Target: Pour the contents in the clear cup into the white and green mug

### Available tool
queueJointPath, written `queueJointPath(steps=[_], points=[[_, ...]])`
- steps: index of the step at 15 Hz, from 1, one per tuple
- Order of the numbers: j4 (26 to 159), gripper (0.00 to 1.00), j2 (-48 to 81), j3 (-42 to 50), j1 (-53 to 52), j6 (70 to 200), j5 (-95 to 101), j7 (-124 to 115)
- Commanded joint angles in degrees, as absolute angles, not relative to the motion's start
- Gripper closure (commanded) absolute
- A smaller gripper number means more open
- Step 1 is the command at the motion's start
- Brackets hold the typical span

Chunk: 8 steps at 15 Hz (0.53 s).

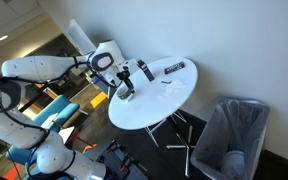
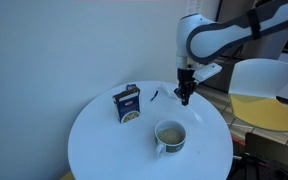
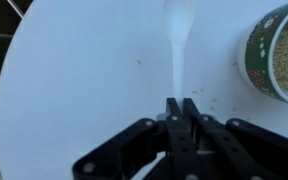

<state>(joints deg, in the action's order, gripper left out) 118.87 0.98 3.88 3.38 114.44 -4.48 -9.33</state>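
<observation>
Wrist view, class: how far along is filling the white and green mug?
Looks done: the white and green mug already holds beige grains. In hand: the gripper, jaws together, hovers beside it, with a white spoon-shaped item at its tips; whether gripped is unclear. Left: no clear cup shows in any view, so probably only putting the white spoon into the mug remains.

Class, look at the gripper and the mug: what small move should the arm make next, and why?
Probably raise the gripper straight up, away from the table. Its jaws look shut, no clear cup shows in any view, and the mug already holds grains, so pouring seems done. Whether it pinches the white spoon ahead is unclear.
</observation>
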Motion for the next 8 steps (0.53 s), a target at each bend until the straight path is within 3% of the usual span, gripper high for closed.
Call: queueJointPath(steps=[1, 8], points=[[124.5, 0.97, -9.5, 3.0, 2.8, 120.2, -1.9, -10.1], [131.2, 0.97, -14.8, 0.1, 0.1, 141.9, -3.5, -2.3]])
